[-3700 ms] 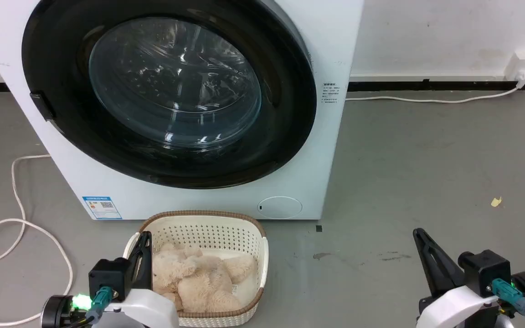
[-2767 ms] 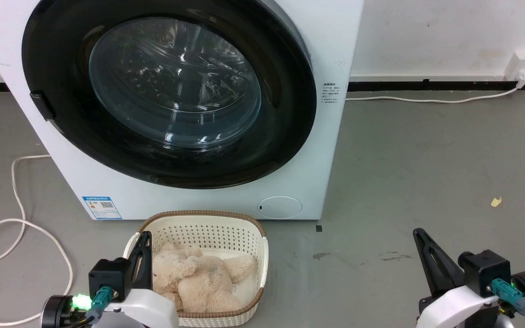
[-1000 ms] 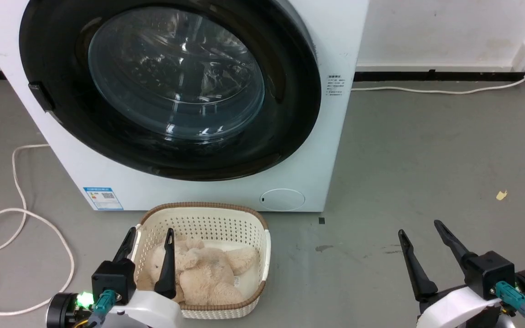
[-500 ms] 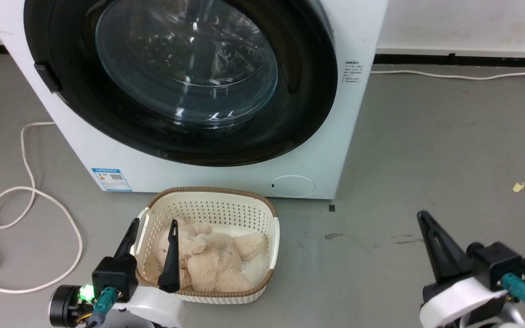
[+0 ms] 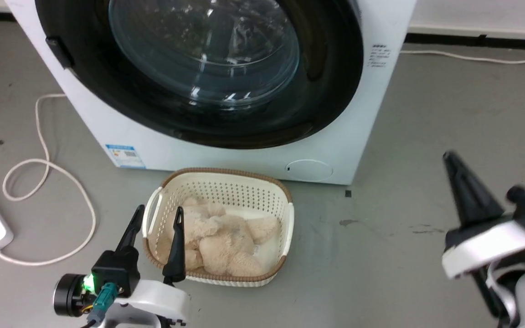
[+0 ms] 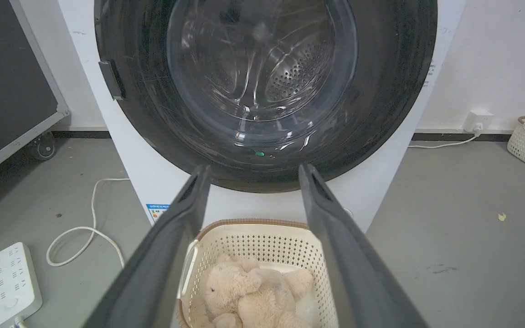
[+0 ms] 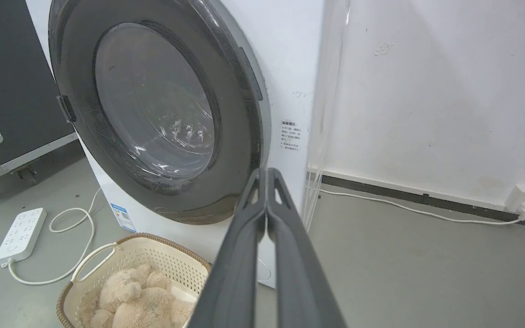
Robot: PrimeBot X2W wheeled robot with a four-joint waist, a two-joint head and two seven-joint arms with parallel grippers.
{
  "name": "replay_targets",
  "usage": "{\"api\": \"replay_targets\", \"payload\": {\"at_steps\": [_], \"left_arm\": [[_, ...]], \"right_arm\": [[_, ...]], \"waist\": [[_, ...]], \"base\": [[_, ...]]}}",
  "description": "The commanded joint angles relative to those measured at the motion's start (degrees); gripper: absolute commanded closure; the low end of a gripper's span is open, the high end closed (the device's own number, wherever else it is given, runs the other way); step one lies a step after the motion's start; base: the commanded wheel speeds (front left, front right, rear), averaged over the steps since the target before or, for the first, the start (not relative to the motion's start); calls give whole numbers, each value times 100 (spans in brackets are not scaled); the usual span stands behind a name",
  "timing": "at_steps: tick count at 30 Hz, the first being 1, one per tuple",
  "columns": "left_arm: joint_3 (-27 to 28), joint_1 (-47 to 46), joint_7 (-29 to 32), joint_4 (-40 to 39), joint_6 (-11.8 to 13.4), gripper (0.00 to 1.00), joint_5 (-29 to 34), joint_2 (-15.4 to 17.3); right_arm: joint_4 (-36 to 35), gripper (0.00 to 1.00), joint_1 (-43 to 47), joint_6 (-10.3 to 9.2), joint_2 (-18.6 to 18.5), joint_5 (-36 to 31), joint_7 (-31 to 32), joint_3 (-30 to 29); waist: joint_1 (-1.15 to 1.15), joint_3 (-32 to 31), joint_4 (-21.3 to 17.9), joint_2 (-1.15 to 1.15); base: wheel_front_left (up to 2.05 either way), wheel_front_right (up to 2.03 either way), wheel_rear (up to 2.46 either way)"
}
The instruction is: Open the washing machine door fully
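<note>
Washing machine door (image 5: pixel 203 59) sits closed, flush against the washing machine (image 5: pixel 253 157). Left pincer (image 5: pixel 160 208) is spread wide and empty, above the basket (image 5: pixel 226 175) holding a plush toy (image 5: pixel 226 237). Right pincer (image 5: pixel 450 157) has its tips pressed together, empty, off to the right.

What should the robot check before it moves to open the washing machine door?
1. Open yet: not ok; the door sits shut against the washing machine.
2. The left gripper open: ok.
3. The right gripper open: not ok; its fingers are shut together.
4. A gripper touching the door: not ok; both are apart from it.
5. The basket out of the door's swing: cannot tell; it stands on the floor right below the door.
</note>
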Motion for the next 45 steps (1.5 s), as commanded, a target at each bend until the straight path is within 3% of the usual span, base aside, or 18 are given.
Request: {"api": "replay_targets", "payload": {"at_steps": [1, 15, 16, 27, 45], "left_arm": [[-40, -100, -55, -41, 31, 0, -35, 4], [-128, -321, -210, -128, 67, 0, -168, 4], [-165, -391, -258, -151, 78, 0, -214, 4], [-312, -517, -378, -190, 128, 0, -342, 5], [-514, -720, -594, -274, 195, 0, -508, 5]], "right_arm": [[-29, 100, -202, -4, -60, 156, 48, -32], [536, 100, -1704, -5, 58, 1396, 821, -395], [911, 100, -2217, -6, 151, 1749, 1114, -587], [2090, 100, -3503, -6, 286, 2544, 2073, -1259], [3678, 100, -5405, -8, 221, 2981, 3464, -2190]], "waist": [[0, 82, 72, 0], [0, 568, 371, 0], [0, 713, 470, 0], [0, 1044, 771, 0], [0, 1552, 1194, 0]], "base": [[0, 0, 0], [0, 0, 0], [0, 0, 0], [0, 0, 0], [0, 0, 0]]}}
